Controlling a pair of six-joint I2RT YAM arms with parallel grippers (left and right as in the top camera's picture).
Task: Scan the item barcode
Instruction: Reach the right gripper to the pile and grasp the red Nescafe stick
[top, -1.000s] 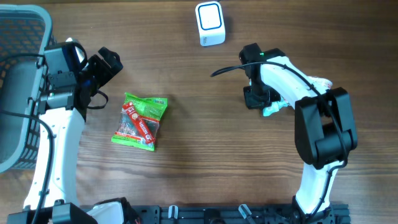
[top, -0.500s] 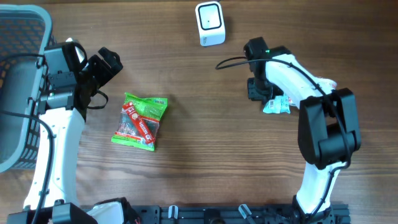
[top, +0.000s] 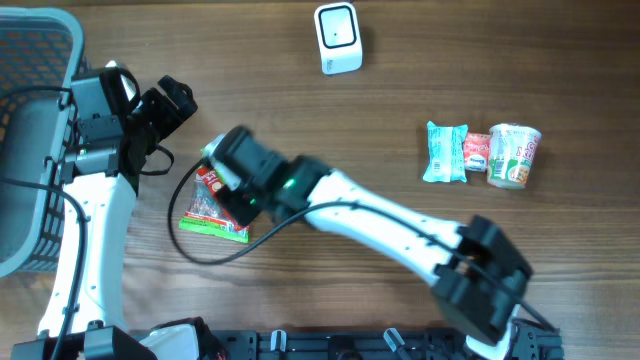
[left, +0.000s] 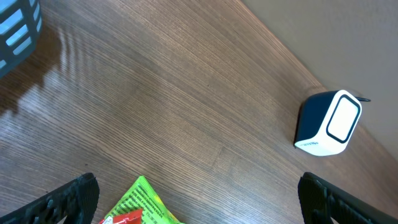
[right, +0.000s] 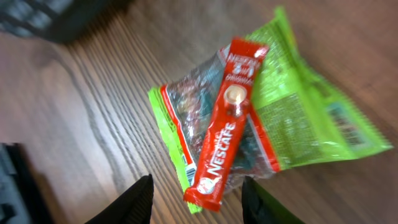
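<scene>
Right, my right hand (right: 196, 202) is still well above the pile on the left half of the bench (top: 330, 120), fingers spread apart, and I'd call it released: nothing is pinched. The bottom end of the red sachet (right: 227, 124) sits below the gap between the fingers without touching either one, as far as the wrist view shows. That sachet lies slantwise across the green packet (right: 298, 112), and I can't tell whether it is loose on top or part of the pack. There's a pale panel near the packet's far end, too blurred to call a barcode.

My left hand (left: 199, 208) hovers just beside the same packet, wide open and holding nothing, with the basket (top: 30, 150) behind it at the bench edge.

The scanner (top: 337, 38) stands well apart at the top of the bench, window up, nothing in front of it.

Over on the right, a teal packet (top: 445, 152), a small red-and-white packet (top: 477, 153) and a cup (top: 514, 155) sit in a row.

By my reckoning this item isn't picked yet: grasp, carry, present the code, all left to do.
</scene>
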